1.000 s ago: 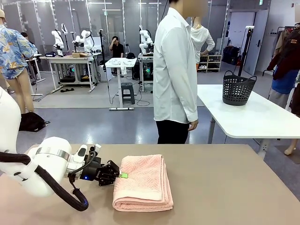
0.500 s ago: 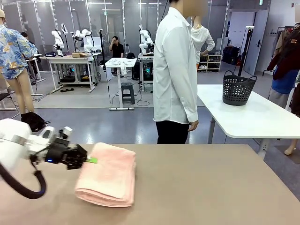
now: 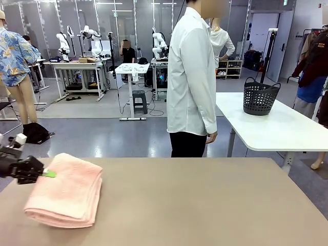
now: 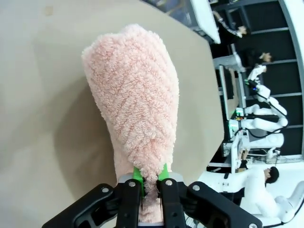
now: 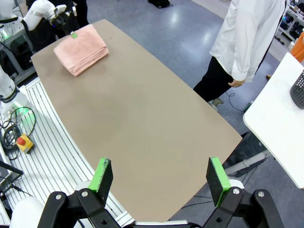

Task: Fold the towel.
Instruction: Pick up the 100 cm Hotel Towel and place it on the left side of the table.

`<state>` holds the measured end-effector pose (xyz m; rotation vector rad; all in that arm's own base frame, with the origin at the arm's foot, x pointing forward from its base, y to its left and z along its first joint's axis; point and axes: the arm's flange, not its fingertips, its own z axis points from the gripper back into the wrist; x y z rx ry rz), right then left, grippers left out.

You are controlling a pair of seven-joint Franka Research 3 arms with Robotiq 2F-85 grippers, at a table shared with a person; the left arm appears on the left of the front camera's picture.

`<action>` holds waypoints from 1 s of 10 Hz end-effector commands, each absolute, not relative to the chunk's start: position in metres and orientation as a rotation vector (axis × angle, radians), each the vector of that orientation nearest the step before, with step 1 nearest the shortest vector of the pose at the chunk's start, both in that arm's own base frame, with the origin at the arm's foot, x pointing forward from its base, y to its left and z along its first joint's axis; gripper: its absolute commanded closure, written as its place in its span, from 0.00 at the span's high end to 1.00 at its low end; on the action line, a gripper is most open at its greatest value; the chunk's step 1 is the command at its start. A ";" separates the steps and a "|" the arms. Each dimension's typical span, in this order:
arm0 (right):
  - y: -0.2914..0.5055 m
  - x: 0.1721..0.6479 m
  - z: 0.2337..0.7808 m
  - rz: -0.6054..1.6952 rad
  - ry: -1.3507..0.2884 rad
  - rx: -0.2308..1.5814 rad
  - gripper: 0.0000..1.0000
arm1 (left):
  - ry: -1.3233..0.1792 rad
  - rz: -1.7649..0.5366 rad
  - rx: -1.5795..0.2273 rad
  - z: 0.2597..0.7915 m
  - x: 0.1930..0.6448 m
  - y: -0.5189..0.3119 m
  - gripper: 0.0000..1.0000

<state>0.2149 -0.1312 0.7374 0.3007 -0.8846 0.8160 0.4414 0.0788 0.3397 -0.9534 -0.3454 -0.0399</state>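
Two arms: mine, listed here from my left side across to my right.
Left gripper: my black two-finger left gripper [image 3: 45,174] with green pads sits at the far left of the tan table [image 3: 205,205], jaws pinched narrow on the towel's edge; the wrist view shows terry squeezed between the pads [image 4: 137,175].
Towel: the salmon-pink terry cloth towel [image 3: 66,190] with a herringbone zigzag weave is folded in a thick stack near the table's left end, held up over the tabletop by the pinched edge as my fingers carry it left.
Towel, from my wrist: it runs away from my fingers as a plump folded roll [image 4: 133,95] over the tan surface.
Person: someone in a white shirt [image 3: 192,77] and dark trousers stands at the far side, side-on, hands down, well apart from the towel.
Right gripper: my right gripper [image 5: 160,175] hangs high above the table, jaws spread wide, holding nothing.
Background: a black plastic basket [image 3: 260,97] stands on a white table behind.
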 end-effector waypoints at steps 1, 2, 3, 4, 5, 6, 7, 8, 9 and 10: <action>-0.132 0.215 0.738 0.814 -0.882 0.303 1.00 | -0.314 -0.030 -0.902 0.340 0.430 0.102 0.13; -0.132 0.215 0.738 0.814 -0.882 0.303 1.00 | -0.307 -0.049 -0.871 0.338 0.426 0.117 0.13; -0.132 0.215 0.738 0.814 -0.882 0.303 1.00 | -0.325 -0.024 -0.830 0.335 0.428 0.133 0.13; -0.132 0.215 0.738 0.814 -0.882 0.303 1.00 | -0.333 -0.003 -0.805 0.333 0.431 0.142 0.13; -0.132 0.215 0.738 0.814 -0.882 0.303 1.00 | -0.335 0.013 -0.773 0.330 0.435 0.147 0.13; -0.132 0.215 0.738 0.814 -0.882 0.303 1.00 | -0.333 0.007 -0.770 0.328 0.437 0.146 0.13; -0.132 0.215 0.738 0.814 -0.882 0.303 1.00 | -0.341 0.004 -0.751 0.327 0.439 0.144 0.39; -0.132 0.215 0.738 0.814 -0.882 0.303 1.00 | -0.348 0.003 -0.739 0.327 0.440 0.143 0.44; -0.132 0.215 0.738 0.814 -0.882 0.303 1.00 | -0.359 0.007 -0.741 0.328 0.440 0.142 0.70; -0.132 0.215 0.738 0.814 -0.882 0.303 1.00 | -0.370 0.015 -0.730 0.328 0.441 0.142 0.74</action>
